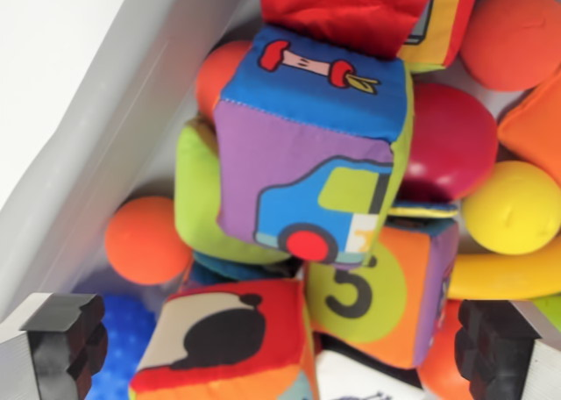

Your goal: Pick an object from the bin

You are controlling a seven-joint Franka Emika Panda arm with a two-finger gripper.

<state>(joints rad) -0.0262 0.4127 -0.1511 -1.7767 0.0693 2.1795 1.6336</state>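
White bin wall point(105, 128) slanting across the wrist view's left, toys heaped against it. On top of the heap, a soft cloth cube point(311, 150), tilted, purple face with a blue truck and red wheel toward the camera, blue face with a red-and-pink shape above. Beside it, toward the wall, a green cushion-like toy point(197, 198), touching. Lower down, an orange ball point(147, 239) resting near the wall, with a second orange-red ball point(219, 71) half hidden behind the truck cube. Under the cube's lower edge, a block with a number 5 point(377, 290) on a green circle, orange around it. At bottom centre, a red block with a black silhouette point(230, 334). Across the top, red fabric point(346, 10) of another soft block. To the wrist view's right, a dark red ball point(447, 141), a yellow ball point(513, 207) with a yellow curved piece point(508, 277) just below, and an orange ball point(513, 36) in the upper corner. Blue dotted material point(127, 347) showing at the bottom left.

Gripper point(285, 352) hanging above the pile, jaws spread wide, nothing between them; black ribbed fingertips point(70, 343) visible in both lower corners, clear of the toys.
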